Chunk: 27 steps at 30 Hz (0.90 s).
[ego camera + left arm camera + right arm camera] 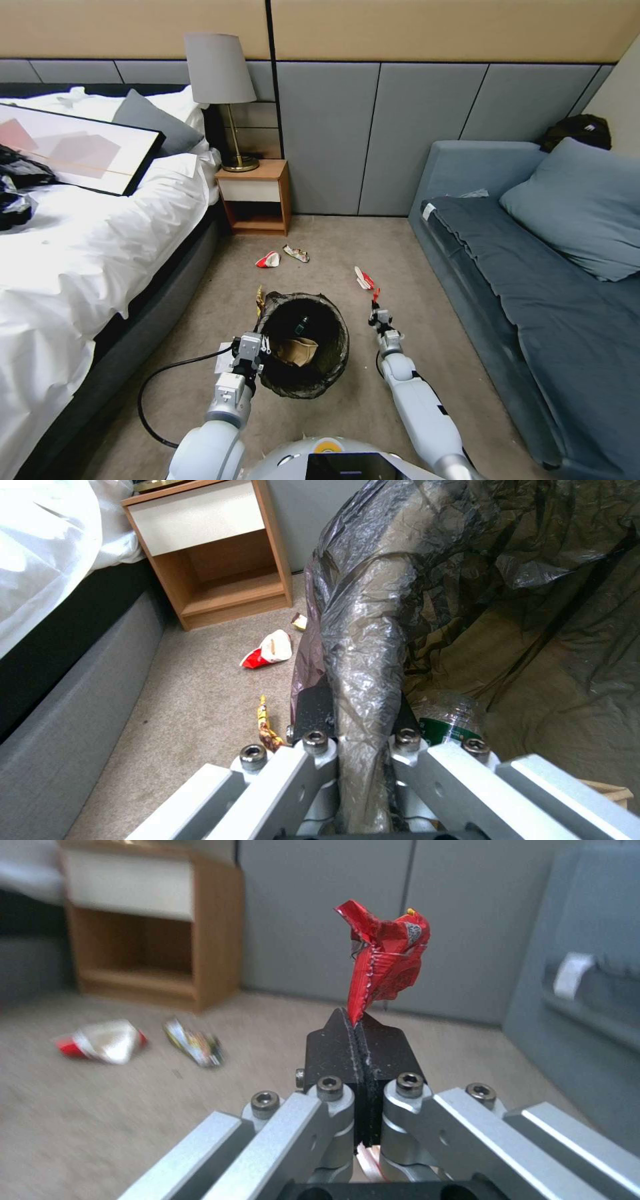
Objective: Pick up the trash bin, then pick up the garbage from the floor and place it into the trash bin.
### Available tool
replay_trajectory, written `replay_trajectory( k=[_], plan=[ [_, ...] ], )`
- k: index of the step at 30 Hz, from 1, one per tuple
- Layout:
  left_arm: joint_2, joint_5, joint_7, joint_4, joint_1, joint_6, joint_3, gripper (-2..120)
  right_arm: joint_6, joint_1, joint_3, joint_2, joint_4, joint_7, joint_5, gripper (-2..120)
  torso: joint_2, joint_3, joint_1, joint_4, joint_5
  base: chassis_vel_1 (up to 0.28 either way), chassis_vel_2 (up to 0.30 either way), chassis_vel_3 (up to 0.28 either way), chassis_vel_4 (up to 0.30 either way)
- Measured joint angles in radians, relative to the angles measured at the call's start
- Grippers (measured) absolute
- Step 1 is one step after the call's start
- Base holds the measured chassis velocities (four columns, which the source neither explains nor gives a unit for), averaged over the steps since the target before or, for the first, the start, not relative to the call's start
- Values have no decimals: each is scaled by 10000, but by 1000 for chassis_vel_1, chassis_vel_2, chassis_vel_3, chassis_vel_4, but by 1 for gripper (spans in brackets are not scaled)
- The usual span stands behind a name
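Note:
The trash bin [313, 387], lined with a dark crinkled bag, is right in front of me with my left gripper [257, 348] shut on its near-left rim. In the left wrist view the fingers [313, 715] clamp the bag-covered rim [367, 605]. A plastic bottle [448, 715] and a brown cardboard scrap [298, 350] lie inside. My right gripper [375, 312], just right of the bin, is shut on a crumpled red wrapper [383, 960] that sticks up from its tips [357, 1040]. More garbage lies on the carpet: a red-and-white wrapper [268, 260], a colourful wrapper [296, 253] and another red-and-white piece [363, 278].
A bed [87, 267] runs along the left and a grey sofa [533, 280] along the right. A wooden nightstand [255, 197] with a lamp stands at the back wall. A yellow packet [267, 725] and a white paper [223, 357] lie left of the bin. A black cable [153, 393] loops over the carpet.

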Motion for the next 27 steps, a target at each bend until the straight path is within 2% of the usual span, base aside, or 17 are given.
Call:
replay_trajectory(
  k=[2, 4, 6, 7, 10, 16, 27],
  plan=[
    [-4, -7, 1, 32, -32, 7, 28, 1, 180, -463, -53, -96, 1136, -322, -22, 0, 0, 0, 0, 0, -4, 0, 0, 0, 0],
    [-2, -13, 3, 40, -36, 10, 31, 1, 319, -655, -86, -137, 1562, -577, 5, 0, 0, 0, 0, 1, -3, 0, 0, 0, 0],
    [6, -22, 3, 45, -40, 14, 32, 1, 791, -1150, -184, -250, 2633, -1515, 129, 0, 0, -1, 0, 1, -3, 0, 0, 0, 0],
    [6, -22, 3, 45, -40, 14, 32, 1, 791, -1150, -184, -250, 2633, -1515, 129, 0, 0, -1, 0, 1, -3, 0, 0, 0, 0],
    [7, -29, 4, 48, -41, 18, 33, 1, 1359, -1737, -345, -373, 3595, -2696, 285, 0, 1, -1, 0, 0, -3, 0, 0, 0, 0],
    [0, -29, 9, 53, -43, 24, 52, 1, 1803, -2400, -840, -612, 4306, -3724, 412, 0, 0, -1, 0, 0, -3, 0, 0, 0, 0],
    [-26, -29, 18, 70, -110, 45, 51, 1, 1800, -3164, -2391, -1532, 4503, -3939, 167, 0, 1, -1, 0, 1, -3, 0, 0, 0, 0]
  ],
)
